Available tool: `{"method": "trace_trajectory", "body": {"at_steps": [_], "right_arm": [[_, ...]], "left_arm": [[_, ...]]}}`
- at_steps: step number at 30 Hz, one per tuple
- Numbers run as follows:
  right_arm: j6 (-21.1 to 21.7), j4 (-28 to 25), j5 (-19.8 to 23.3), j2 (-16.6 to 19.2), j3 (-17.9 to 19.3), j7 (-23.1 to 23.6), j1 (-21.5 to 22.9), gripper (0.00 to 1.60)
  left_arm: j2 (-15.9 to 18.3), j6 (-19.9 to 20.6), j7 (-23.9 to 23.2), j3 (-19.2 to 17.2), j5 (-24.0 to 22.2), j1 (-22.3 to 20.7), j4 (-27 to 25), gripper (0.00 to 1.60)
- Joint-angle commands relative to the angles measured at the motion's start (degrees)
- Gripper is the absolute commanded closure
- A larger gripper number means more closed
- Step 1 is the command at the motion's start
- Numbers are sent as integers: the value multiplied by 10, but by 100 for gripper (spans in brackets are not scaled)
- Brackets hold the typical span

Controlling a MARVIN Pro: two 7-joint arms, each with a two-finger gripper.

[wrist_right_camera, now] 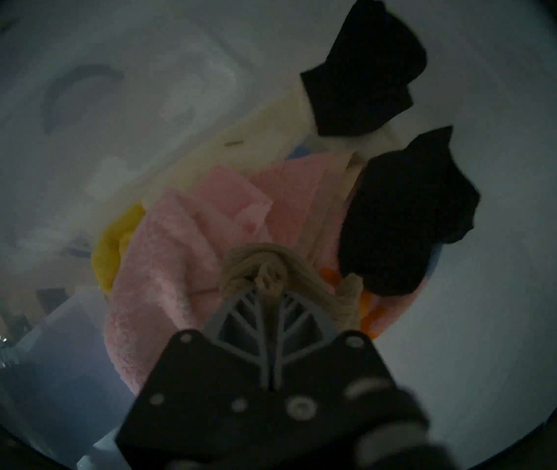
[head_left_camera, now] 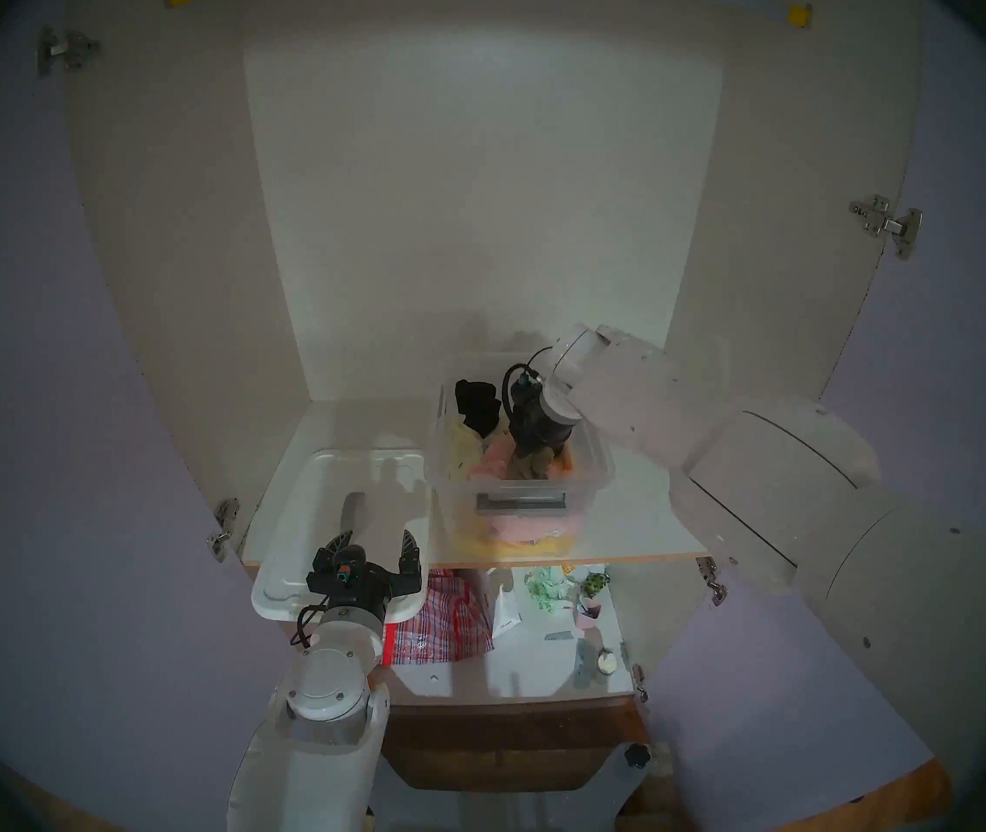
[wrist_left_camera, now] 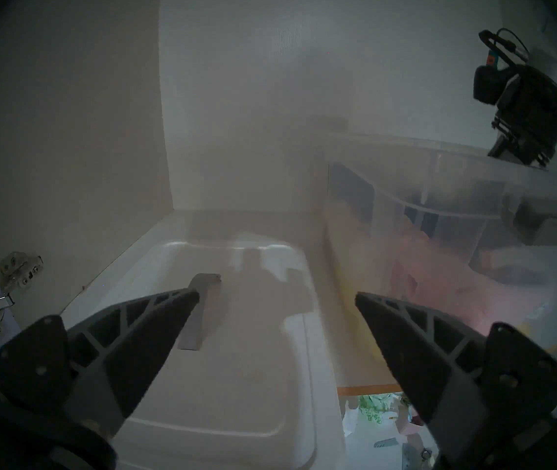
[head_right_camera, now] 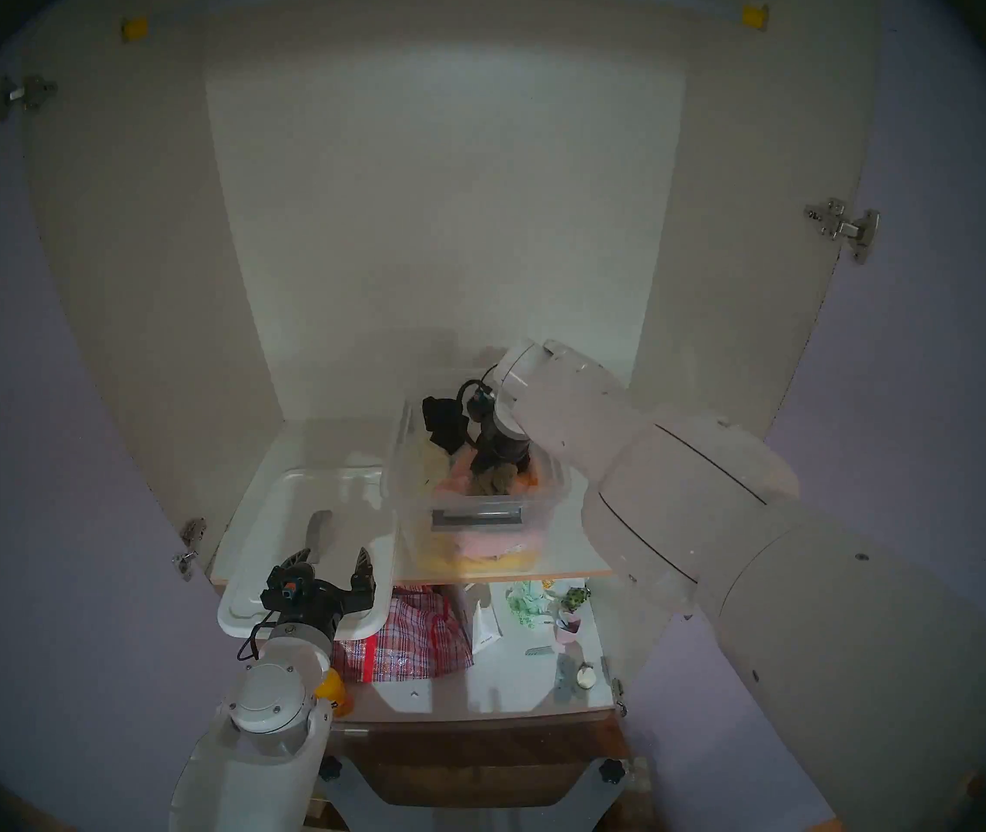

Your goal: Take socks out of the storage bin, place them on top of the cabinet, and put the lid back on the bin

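No brand, label or lettering can be read on any item; a white carton (head_left_camera: 505, 610) on the lower shelf carries a small dark mark that is too small to make out.

The storage bin (head_left_camera: 597, 460) is positioned on the upper shelf (head_left_camera: 634, 521) of the cabinet (head_left_camera: 478, 182), open at the top, with its grey handle (head_left_camera: 520, 501) facing the front. The right gripper (wrist_right_camera: 272, 282) is lowered into the bin from above. Its fingers are pressed together on the socks (wrist_right_camera: 263, 265), a tan knit bundle, which is seen bunched at the fingertips in the right wrist view. The bundle lies over a pink cloth (wrist_right_camera: 168, 255). A yellow cloth (wrist_right_camera: 114, 245) is seen beside the pink cloth, and two black fabric pieces (wrist_right_camera: 406, 215) lie further back in the bin. In the head views the socks (head_left_camera: 529, 464) are partly hidden by the gripper body.

The lid (head_left_camera: 292, 542) is laid flat on the same shelf, just left of the bin, with its near end projecting past the shelf edge. A grey strip (wrist_left_camera: 199, 310) lies on the lid. The left gripper (head_left_camera: 376, 551) is held over the near end of the lid with its fingers spread wide and nothing between them.

On the lower shelf, a red checked bag (head_left_camera: 448, 620), a pale green item (head_left_camera: 547, 587) and a pink cup (head_left_camera: 588, 611) are stored. Metal hinges (head_left_camera: 886, 224) are fitted at the cabinet sides.
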Motion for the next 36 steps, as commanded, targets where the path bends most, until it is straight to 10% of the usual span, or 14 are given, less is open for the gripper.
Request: {"method": "trace_trajectory", "body": {"at_steps": [1,22,36], "right_arm": [[-8,-10,10,1,16,-7,45,160],[-43,4,50,68,90,-41,142,160],[-89,25,83,153,191,-98,99,160]], "left_arm": [[0,-5,-2,2,0,-7,-15,0],[3,-7,-3,4,0,-5,-25,0],[10,-7,-7,7,-3,6,-44,0]]}}
